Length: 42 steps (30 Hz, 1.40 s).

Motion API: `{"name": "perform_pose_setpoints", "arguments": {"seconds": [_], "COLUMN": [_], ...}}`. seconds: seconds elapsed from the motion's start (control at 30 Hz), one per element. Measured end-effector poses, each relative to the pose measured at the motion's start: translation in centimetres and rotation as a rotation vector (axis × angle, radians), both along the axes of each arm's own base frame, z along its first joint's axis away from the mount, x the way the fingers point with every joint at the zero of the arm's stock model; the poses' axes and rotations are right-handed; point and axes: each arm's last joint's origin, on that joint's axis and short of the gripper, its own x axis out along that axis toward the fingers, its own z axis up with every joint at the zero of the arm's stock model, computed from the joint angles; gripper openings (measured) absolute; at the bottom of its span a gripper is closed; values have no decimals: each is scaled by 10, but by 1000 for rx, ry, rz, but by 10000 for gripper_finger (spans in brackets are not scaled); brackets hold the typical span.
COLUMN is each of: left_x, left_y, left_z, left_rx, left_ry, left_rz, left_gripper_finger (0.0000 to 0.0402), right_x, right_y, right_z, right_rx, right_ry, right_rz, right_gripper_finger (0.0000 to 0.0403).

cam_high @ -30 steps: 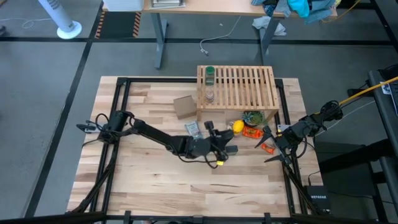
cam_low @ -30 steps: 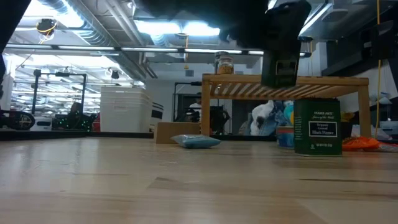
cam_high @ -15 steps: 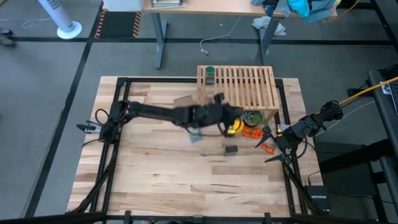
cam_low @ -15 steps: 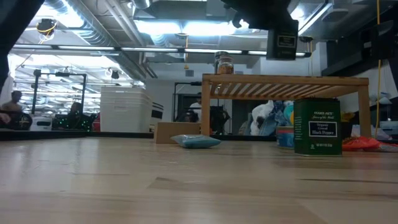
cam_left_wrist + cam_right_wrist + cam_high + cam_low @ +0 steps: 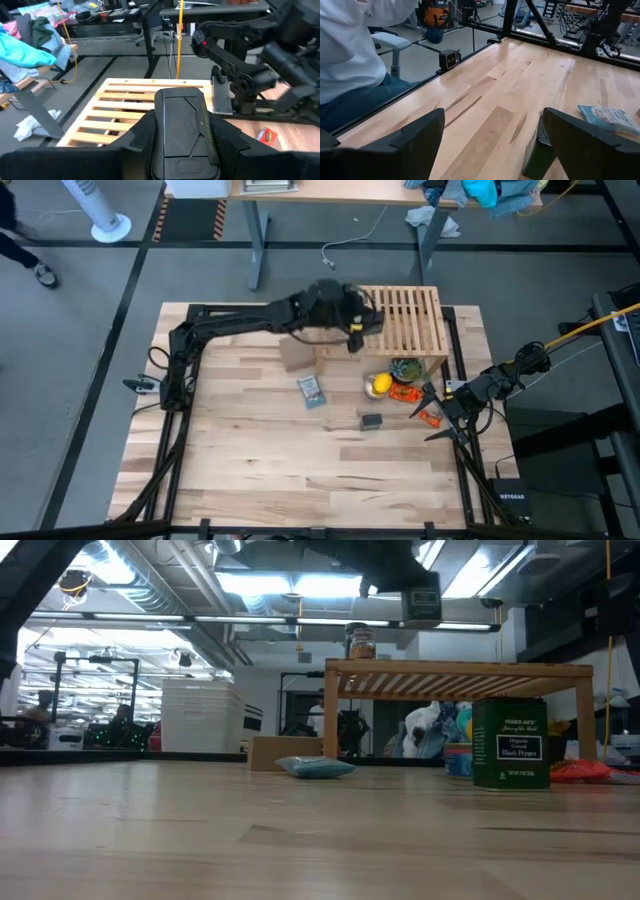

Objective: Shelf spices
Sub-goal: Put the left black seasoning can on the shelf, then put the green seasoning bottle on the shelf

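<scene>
The left end effector [image 5: 182, 137] is gripping a dark rectangular tin [image 5: 181, 131] between its two fingers [image 5: 147, 131], the fingers pressing against the tin's long sides at a narrow, partly closed spread. In the high view this left end effector [image 5: 352, 323] is hanging above the near left part of the wooden shelf [image 5: 400, 320], which is standing near the far edge of the tabletop [image 5: 250, 470]. From the low view the tin [image 5: 421, 605] is showing in the air, above the shelf [image 5: 460, 668] top and not touching it.

A small glass jar [image 5: 362, 643] is standing on the shelf top near its left end. The green bottle is not visible in the high view, where the arm is covering that corner of the shelf. The green-labelled tin [image 5: 372, 421] is standing on the bare tabletop, near the middle and in front of the shelf; in the low view this tin [image 5: 510, 744] is upright.

The right end effector [image 5: 440, 420] is waiting near the right edge of the tabletop with its fingers [image 5: 415, 135] spread wide and holding nothing.

A lemon [image 5: 381, 385] is lying just in front of the shelf, a blue-and-white packet [image 5: 311, 390] is lying to its left, and a cardboard box [image 5: 296, 355] is sitting beside the shelf's left end.
</scene>
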Motion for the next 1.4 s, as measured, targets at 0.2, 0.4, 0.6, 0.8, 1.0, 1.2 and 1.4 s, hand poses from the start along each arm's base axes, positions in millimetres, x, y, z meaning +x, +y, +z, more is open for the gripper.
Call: {"name": "perform_pose_setpoints", "arguments": {"seconds": [0.2, 0.4, 0.6, 0.8, 1.0, 1.2, 1.4], "left_x": [-14, -14, -4, 2, 4, 3, 3], "left_y": [45, 66, 70, 66, 63, 63, 63], "left_z": [-2, -17, -31, -33, -35, -36, -36], "left_rx": [-73, -103, -88, -72, -79, -78, -65], "left_ry": [-19, -1, -8, -30, -19, -10, -2], "left_rz": [-42, -47, -52, -57, -51, -43, -48], "left_gripper_finger": [115, 115, 115, 145, 167, 140, 119], "right_x": [0, 0, 0, 0, 0, 0, 0], "right_y": [0, 0, 0, 0, 0, 0, 0], "right_z": [0, 0, 0, 0, 0, 0, 0], "right_rx": [-1, -1, -1, -1, -1, -1, -1], "right_ry": [1, 2, 2, 2, 2, 2, 2], "right_rz": [0, 0, 0, 0, 0, -1, 0], "right_gripper_finger": [344, 344, 344, 344, 344, 344, 344]}}
